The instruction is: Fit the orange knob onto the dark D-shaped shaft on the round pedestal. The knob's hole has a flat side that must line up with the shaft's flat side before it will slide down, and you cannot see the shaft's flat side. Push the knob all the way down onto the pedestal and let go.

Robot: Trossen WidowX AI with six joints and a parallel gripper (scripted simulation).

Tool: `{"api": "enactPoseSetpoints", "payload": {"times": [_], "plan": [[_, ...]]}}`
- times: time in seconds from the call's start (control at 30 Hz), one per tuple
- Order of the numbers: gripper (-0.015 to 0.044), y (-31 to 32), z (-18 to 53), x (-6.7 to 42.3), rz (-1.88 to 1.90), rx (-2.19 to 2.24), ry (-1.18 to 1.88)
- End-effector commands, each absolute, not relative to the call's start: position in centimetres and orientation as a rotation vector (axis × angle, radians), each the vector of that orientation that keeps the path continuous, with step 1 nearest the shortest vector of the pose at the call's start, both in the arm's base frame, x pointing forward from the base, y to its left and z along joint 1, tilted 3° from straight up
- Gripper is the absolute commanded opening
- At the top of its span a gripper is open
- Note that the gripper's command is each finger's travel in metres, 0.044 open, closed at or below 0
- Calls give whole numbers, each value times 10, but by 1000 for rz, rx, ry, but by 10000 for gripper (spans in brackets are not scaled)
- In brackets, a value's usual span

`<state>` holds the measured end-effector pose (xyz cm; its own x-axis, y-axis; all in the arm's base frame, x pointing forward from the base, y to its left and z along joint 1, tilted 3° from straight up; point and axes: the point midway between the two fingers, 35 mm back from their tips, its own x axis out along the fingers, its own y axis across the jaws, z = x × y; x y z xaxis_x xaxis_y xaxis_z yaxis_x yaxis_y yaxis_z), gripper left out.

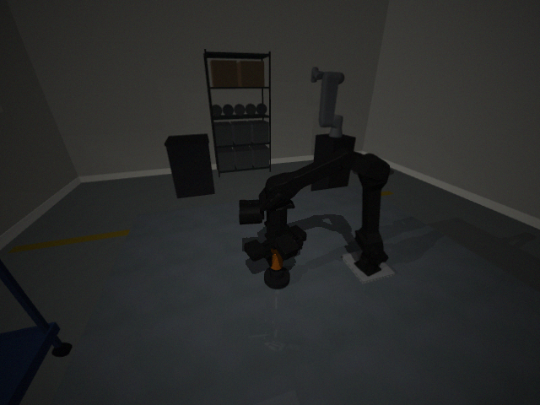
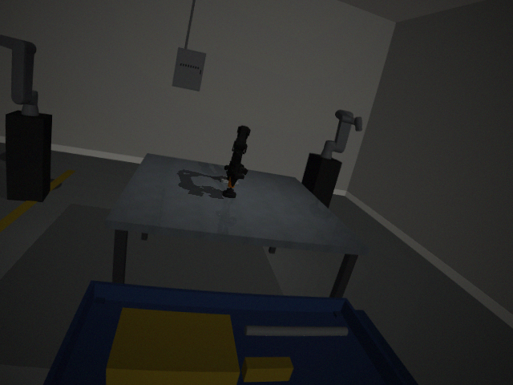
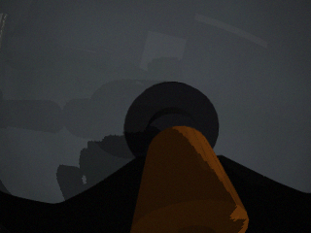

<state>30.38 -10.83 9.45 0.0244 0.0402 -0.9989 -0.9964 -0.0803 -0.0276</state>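
Note:
My gripper (image 1: 275,256) (image 2: 230,182) (image 3: 181,163) is shut on the orange knob (image 1: 275,261) (image 2: 229,184) (image 3: 185,194), a tapered cone held with its narrow end down. The knob sits right over the dark round pedestal (image 1: 276,278) (image 2: 228,193) (image 3: 139,123) on the grey table. In the wrist view the knob's lower end covers the middle of the pedestal, so the D-shaped shaft is hidden. Whether the knob is down on the shaft I cannot tell. The scene is dim.
The arm's base (image 1: 369,266) stands on a white plate to the right of the pedestal. Off the table stand a shelf rack (image 1: 237,113), a dark cabinet (image 1: 189,165), grey arms on black stands (image 2: 327,174), and a blue cart (image 2: 207,331) with yellow boxes.

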Motion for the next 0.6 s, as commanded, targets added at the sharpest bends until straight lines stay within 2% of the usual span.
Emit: {"api": "enactPoseSetpoints", "payload": {"times": [0.0,0.57], "plan": [[0,-109,94,305,1270,-1258,1119],[0,-107,96,298,1270,-1258,1119]]}}
